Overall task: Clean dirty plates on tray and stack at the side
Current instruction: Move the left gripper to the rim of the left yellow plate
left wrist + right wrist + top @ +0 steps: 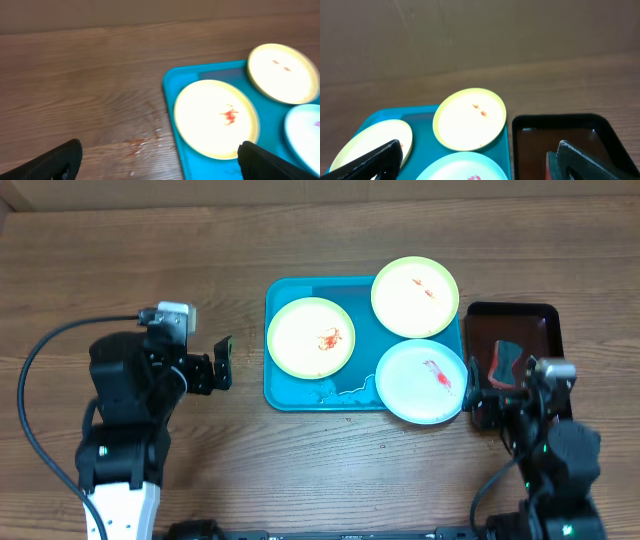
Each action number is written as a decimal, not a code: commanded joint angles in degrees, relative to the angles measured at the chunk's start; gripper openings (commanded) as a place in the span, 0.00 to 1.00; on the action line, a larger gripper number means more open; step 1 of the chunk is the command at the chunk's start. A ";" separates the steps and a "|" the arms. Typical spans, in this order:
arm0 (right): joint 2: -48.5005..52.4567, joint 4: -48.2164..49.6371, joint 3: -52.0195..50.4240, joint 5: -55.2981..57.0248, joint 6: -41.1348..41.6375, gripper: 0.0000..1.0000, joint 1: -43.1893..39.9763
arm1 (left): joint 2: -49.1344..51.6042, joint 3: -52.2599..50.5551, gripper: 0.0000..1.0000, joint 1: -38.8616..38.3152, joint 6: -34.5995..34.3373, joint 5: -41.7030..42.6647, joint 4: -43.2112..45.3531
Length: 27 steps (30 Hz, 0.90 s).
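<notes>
Nearest the robot, the left gripper (223, 363) hangs over the bare wooden table (120, 260), left of the turquoise tray (290, 395) and apart from it, with its jaws spread wide and nothing between them. The right gripper (479, 161) is likewise spread and empty. It sits at the tray's near right corner, where the turquoise tray meets the dark tray (545, 320). Just left of it, the white-bluish plate (422, 381) lies in the near right part of the turquoise tray, its edge reaching over the rim, with a red sauce streak on its centre. A thin wet trail runs along the tray floor to its left. Further back on the left, the left yellow-green plate (311, 337) lies flat inside the tray and has a red smear in the middle. Farthest away, the far yellow-green plate (415, 296) sits at the right rear corner, overlapping the rim, with two small red specks. A blue-and-red object (506, 361) of unclear kind lies in the dark tray. Faint reddish wet marks show on the table just left of the turquoise tray.
</notes>
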 commanded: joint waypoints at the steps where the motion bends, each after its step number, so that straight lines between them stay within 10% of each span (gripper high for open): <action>1: 8.76 -2.43 9.70 -2.19 0.02 1.00 0.33 | 2.51 2.03 1.00 0.22 -0.79 6.21 -0.59; 16: 42.18 -36.57 47.10 -9.57 0.28 1.00 0.33 | 5.03 2.03 1.00 0.22 -1.86 16.94 -2.75; 27: 44.28 -39.08 49.05 -13.62 0.94 1.00 -1.88 | 10.21 6.51 1.00 -5.35 -17.97 0.81 -5.86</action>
